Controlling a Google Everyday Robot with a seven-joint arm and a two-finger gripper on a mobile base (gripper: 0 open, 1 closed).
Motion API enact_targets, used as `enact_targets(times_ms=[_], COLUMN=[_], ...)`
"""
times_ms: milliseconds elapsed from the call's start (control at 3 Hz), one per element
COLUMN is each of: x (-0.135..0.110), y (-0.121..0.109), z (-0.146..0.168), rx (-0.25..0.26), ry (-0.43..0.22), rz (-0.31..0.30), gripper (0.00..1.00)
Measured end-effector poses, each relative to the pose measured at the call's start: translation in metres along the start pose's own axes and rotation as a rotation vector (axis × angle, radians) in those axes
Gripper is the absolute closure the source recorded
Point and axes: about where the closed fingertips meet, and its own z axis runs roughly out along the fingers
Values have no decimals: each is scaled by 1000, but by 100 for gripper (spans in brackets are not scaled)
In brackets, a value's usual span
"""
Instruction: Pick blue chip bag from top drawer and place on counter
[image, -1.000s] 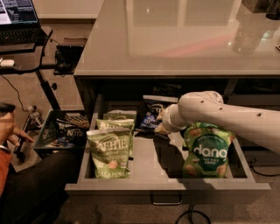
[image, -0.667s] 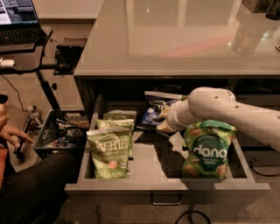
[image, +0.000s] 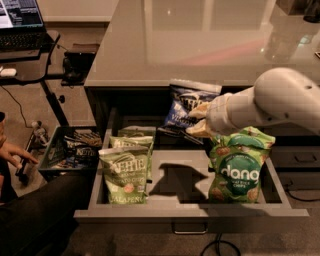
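so the gripper (image: 199, 121) pinches the blue chip bag (image: 186, 104) (sticking out toward 10 o'clock), counter (image: 200, 45) at 12, above the drawer (image: 190, 212).

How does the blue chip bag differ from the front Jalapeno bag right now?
Colour: the blue chip bag is navy; the front Jalapeno bag is light green. Support: the blue chip bag hangs pinched in the gripper at the back of the top drawer; the Jalapeno bag stands on the drawer floor, front left. Pose: the blue one tilts, the Jalapeno one is upright. Both are glossy snack bags.
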Motion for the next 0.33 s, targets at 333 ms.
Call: enact_targets(times_ms=[333], x=[-18], y=[2], z=[-32], rx=[-13], ry=[-36], rz=[-13], gripper=[100])
